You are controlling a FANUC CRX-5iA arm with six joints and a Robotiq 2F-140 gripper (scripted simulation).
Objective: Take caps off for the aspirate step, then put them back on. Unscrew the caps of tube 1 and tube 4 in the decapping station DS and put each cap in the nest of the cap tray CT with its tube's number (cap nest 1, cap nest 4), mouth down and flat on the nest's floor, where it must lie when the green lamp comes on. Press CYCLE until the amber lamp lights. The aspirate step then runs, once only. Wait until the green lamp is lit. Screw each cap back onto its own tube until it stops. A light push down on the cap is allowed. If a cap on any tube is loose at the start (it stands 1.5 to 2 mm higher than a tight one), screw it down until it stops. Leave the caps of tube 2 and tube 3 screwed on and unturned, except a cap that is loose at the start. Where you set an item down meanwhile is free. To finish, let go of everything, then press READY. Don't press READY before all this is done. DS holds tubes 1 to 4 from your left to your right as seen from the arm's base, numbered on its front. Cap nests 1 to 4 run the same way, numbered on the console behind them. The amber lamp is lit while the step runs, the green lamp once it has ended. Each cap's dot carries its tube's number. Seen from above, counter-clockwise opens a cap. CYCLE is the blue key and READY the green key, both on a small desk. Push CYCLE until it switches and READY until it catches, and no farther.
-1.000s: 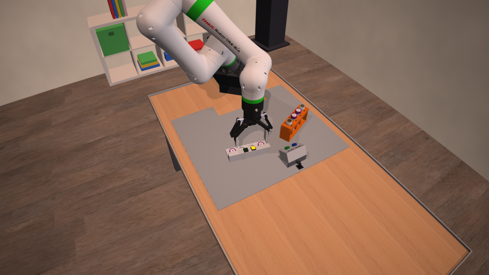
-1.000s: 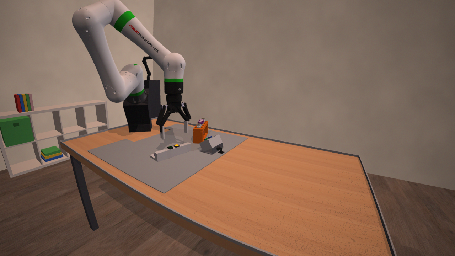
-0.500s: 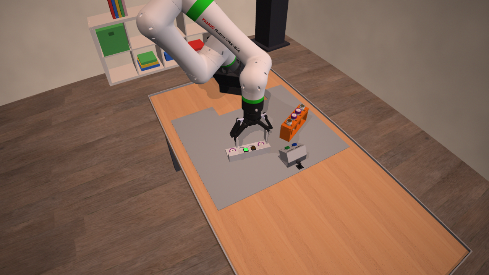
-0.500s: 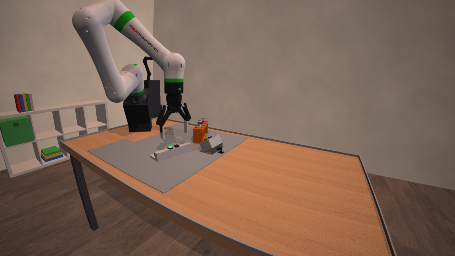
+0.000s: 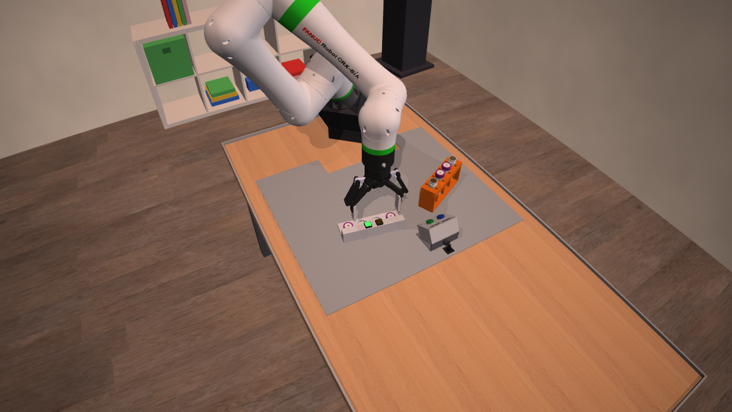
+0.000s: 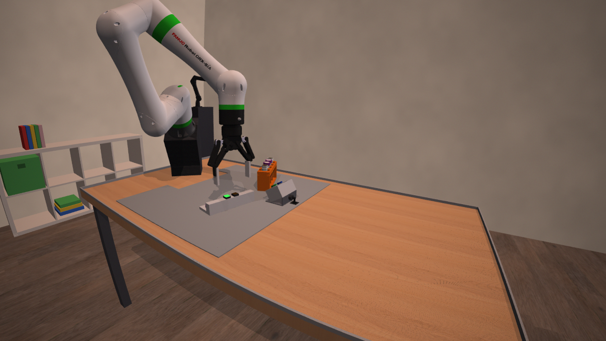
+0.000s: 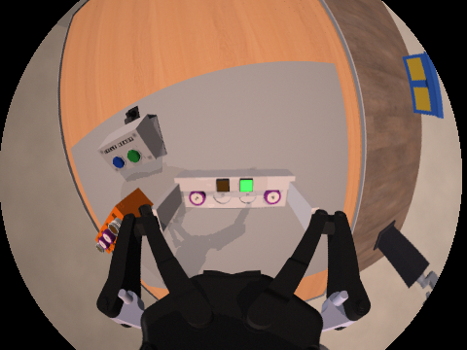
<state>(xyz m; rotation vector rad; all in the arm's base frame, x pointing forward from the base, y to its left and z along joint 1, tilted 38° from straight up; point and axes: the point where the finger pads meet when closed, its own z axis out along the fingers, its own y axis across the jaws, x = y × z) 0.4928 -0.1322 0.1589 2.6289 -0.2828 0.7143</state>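
Observation:
My gripper (image 5: 375,209) is open and empty, hanging a little above the white cap tray (image 5: 370,225). A purple-rimmed cap lies in each end nest of the tray (image 7: 197,198) (image 7: 272,198); the two middle nests are empty. On the tray's console the green lamp (image 5: 367,224) is lit and the amber lamp (image 5: 379,221) is dark. The orange decapping station (image 5: 440,183) stands to the right. Its two end tubes (image 5: 433,181) (image 5: 452,159) are uncapped, and its two middle tubes (image 5: 443,170) carry purple caps.
A small grey desk (image 5: 437,230) with the green key (image 5: 429,221) and the blue key (image 5: 440,216) stands in front of the station. All of this sits on a grey mat on the wooden table. The arm's black base is behind.

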